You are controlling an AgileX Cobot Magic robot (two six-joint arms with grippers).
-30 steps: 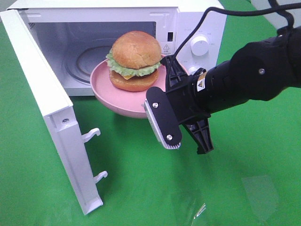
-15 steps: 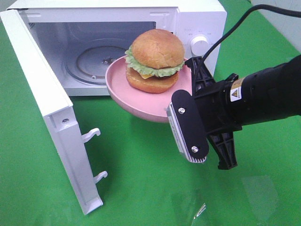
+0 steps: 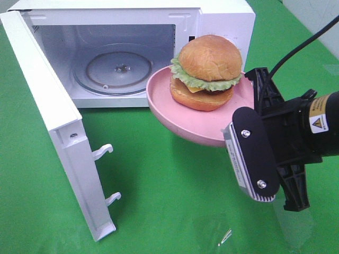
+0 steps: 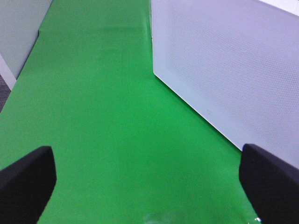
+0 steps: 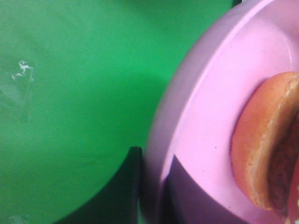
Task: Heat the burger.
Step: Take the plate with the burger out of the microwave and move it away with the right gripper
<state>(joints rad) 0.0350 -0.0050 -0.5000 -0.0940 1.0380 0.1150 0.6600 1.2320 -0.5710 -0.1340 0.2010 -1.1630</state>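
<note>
**Burger held on its plate outside the open microwave**

Right now the burger point(image 3: 206, 72) sits upright on a round pink plate point(image 3: 164, 103) that hangs in the air, just in front of the microwave point(image 3: 222, 21) and toward its control side, above the green bench point(image 3: 159, 180). The right claw point(image 3: 241, 127) is pinching the plate's near rim, its jaws nearly pressed together on the thin edge; the wrist view shows one dark finger point(image 5: 128, 186) under the rim and the burger's bottom bun point(image 5: 261, 149) resting on the pink surface point(image 5: 205, 121). The plate tilts slightly, its near edge lower than the far one.

The microwave door point(image 3: 58, 127) stands swung wide open on the left, and the glass turntable point(image 3: 119, 71) inside carries nothing. A white knob point(image 3: 229, 38) is partly hidden behind the bun.

The left claw point(image 4: 149, 182) is spread wide, gripping nothing, above bare green bench point(image 4: 107, 116) beside a white perforated panel point(image 4: 233, 70) of the microwave.
</note>
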